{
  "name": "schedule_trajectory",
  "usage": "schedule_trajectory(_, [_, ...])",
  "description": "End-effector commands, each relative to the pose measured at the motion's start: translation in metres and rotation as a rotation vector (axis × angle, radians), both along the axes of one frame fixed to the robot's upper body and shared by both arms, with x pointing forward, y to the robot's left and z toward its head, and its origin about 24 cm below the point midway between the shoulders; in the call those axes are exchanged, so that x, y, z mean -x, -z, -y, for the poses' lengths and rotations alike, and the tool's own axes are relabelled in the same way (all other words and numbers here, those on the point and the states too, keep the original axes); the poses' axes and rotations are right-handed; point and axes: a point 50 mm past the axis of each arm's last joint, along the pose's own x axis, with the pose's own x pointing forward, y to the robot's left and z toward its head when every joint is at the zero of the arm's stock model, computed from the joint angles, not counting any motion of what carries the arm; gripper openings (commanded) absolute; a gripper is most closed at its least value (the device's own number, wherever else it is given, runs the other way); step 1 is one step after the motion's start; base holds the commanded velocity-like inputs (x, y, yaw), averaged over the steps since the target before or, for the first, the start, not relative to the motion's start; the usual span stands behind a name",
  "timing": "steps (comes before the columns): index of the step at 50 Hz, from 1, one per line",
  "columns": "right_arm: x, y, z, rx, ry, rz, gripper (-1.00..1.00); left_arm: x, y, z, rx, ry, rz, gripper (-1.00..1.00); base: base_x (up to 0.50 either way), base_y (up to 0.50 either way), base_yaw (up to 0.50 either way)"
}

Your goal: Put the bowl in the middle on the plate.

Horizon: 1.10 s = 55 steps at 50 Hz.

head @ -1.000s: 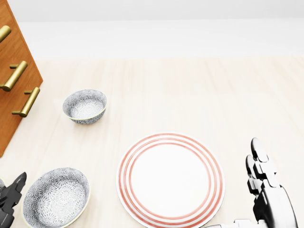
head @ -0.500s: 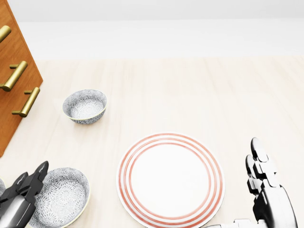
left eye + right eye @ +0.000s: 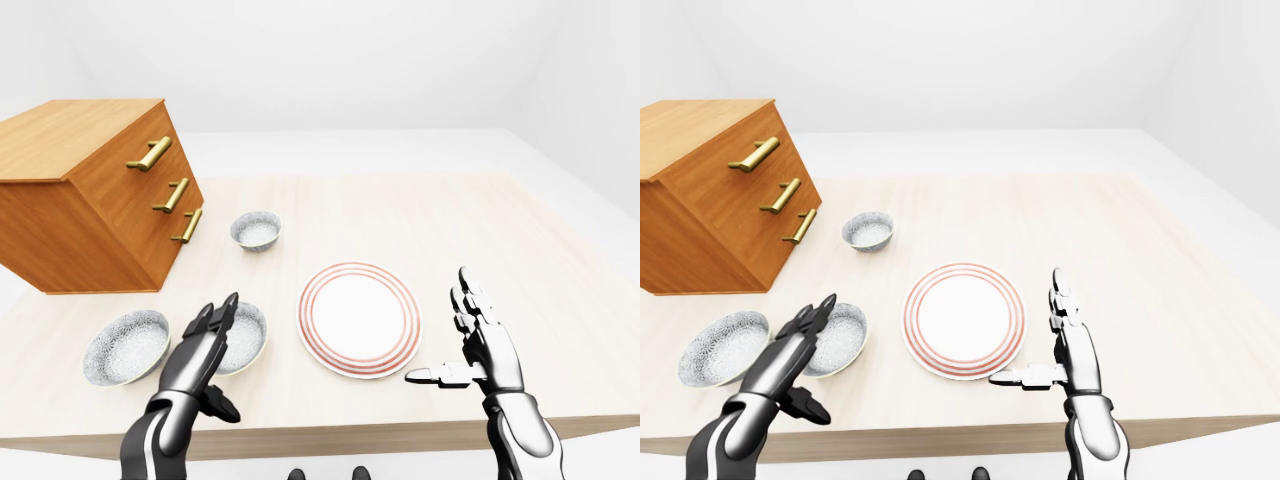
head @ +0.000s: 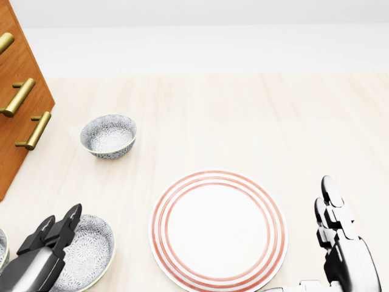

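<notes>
We're at the reach-for-the-bowl step; nothing is picked up yet. Nearest to us, the left hand point(image 3: 198, 350) hangs over the near left part of the middle bowl point(image 3: 248, 338) with its fingers straight and apart, not wrapped round anything (we can't tell whether they touch the rim or just hover above it). The right hand point(image 3: 485, 345) stands near the table's near edge, just right of the plate point(image 4: 217, 230). Its fingers are apart and pointing up, its thumb sticks out to the left, and it holds nothing.

The middle bowl sits on the table point(image 3: 500, 230), just left of the plate and not on it. Another patterned bowl, the left bowl point(image 3: 125, 346), sits close beside it. The plate has nothing on it, so the drop spot is ready. Farther off there's the small far bowl point(image 3: 256, 230), and to its left the wooden drawer cabinet point(image 3: 90, 200) with brass handles.

As we read it, the next move calls for the left hand to get its fingers over the rim and close on the bowl's wall. Then comes a lift high enough to clear the plate's edge and a short carry to the right. The left bowl is close by, so a sloppy approach could nudge it.
</notes>
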Motion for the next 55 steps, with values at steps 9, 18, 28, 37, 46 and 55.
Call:
schedule_trajectory(9, [-0.001,0.002,0.0,-0.003,0.001,-0.008,1.0,-0.002,0.002,0.012,-0.013,0.044,0.006,1.0,0.0,0.0,0.0])
schedule_trajectory(18, [0.0,0.001,0.0,-0.003,0.001,-0.005,1.0,-0.003,0.005,0.013,-0.021,0.049,0.003,1.0,0.0,0.0,0.0])
schedule_trajectory(28, [-0.001,0.002,0.0,-0.003,0.001,-0.007,1.0,-0.003,0.005,0.016,-0.024,0.06,0.001,1.0,0.0,0.0,0.0])
schedule_trajectory(37, [-0.001,0.004,0.001,-0.006,0.002,-0.013,1.0,-0.003,0.003,0.019,-0.022,0.073,0.003,1.0,0.0,0.0,0.0])
schedule_trajectory(46, [0.0,0.001,0.0,-0.003,0.0,-0.004,1.0,-0.002,0.004,0.02,-0.029,0.078,-0.003,1.0,0.0,0.0,0.0])
schedule_trajectory(55, [0.0,0.001,0.0,-0.002,0.0,-0.004,1.0,0.009,0.0,0.009,-0.062,0.075,-0.07,1.0,0.0,0.0,0.0])
